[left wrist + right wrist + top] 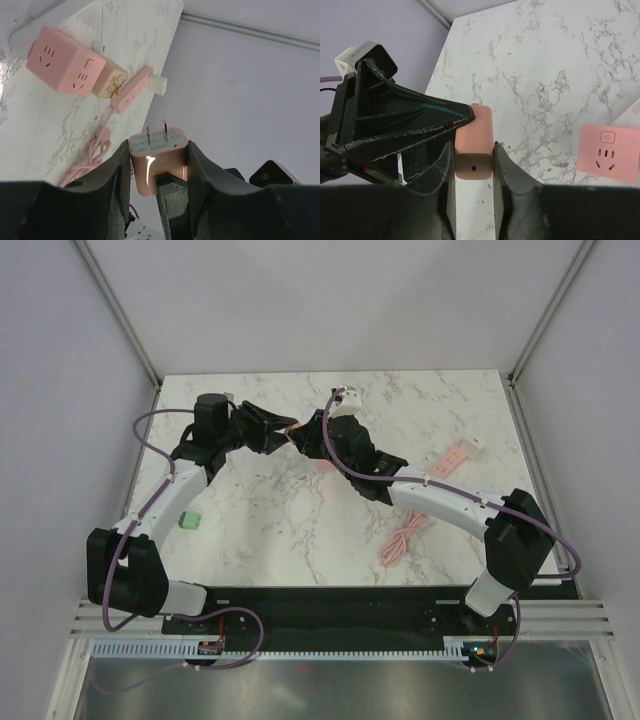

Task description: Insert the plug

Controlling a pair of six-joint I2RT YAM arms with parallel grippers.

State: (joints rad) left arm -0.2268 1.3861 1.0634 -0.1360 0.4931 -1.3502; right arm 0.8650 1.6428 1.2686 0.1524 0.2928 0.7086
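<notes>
Over the veined marble table (260,530) the arms met in mid-air. The matte pink cube socket (607,152) lay below, nearer the right arm. The left gripper (158,145), half closed, clamped the smooth pink plug adapter (150,167). The right gripper (473,147) seemed to pinch its other end. Its metal prongs (165,131) pointed outward from the left grip.

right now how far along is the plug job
Done: the pink plug is off the table. In hand: left gripper and right gripper both clamp it mid-air, prongs bare, like a handover. To do: carry it to the pink cube socket on the table and push the prongs in.
</notes>
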